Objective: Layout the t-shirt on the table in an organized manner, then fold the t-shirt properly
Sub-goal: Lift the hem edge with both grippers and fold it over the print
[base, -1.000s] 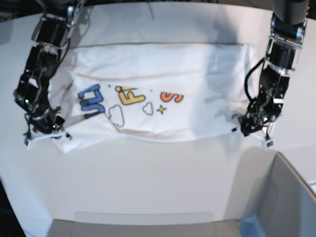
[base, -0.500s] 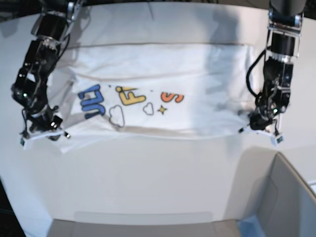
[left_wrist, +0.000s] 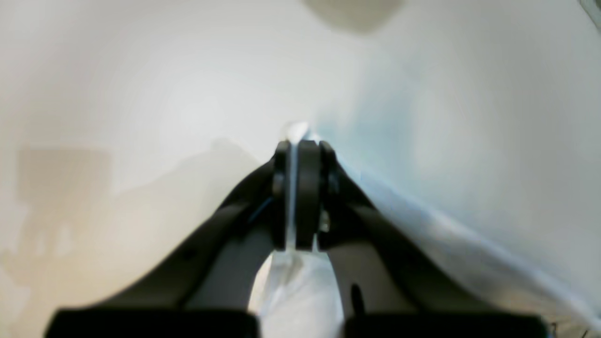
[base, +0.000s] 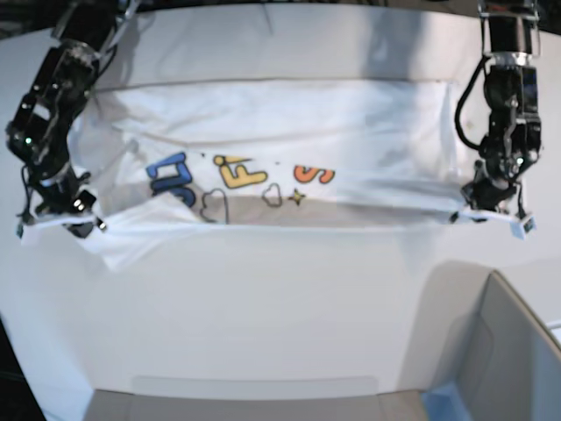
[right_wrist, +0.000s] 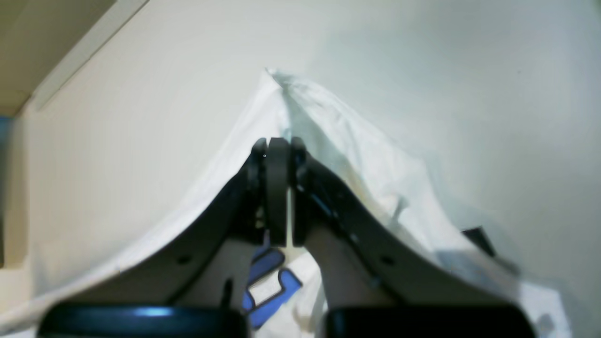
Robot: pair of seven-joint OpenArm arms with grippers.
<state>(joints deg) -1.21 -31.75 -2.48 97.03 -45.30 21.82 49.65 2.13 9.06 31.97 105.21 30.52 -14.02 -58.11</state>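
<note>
The white t-shirt (base: 280, 132) with blue, yellow and orange-red lettering is stretched sideways across the table (base: 263, 298). My left gripper (base: 491, 210) is shut on the shirt's right lower corner; in the left wrist view (left_wrist: 298, 141) white cloth (left_wrist: 300, 291) is pinched between the pads. My right gripper (base: 57, 219) is shut on the shirt's left lower corner; in the right wrist view (right_wrist: 277, 145) cloth (right_wrist: 338, 131) runs out past the tips and blue lettering (right_wrist: 267, 277) shows below. The front edge between both grippers is lifted and taut.
A grey box (base: 500, 351) with a blue corner (base: 443, 403) stands at the front right, just below my left gripper. A grey strip (base: 254, 399) runs along the front edge.
Both grippers have moved outward and slightly up, the right one leftward and the left one rightward. The shirt's front edge has been pulled wider and tighter, and the print has shifted slightly right.
</note>
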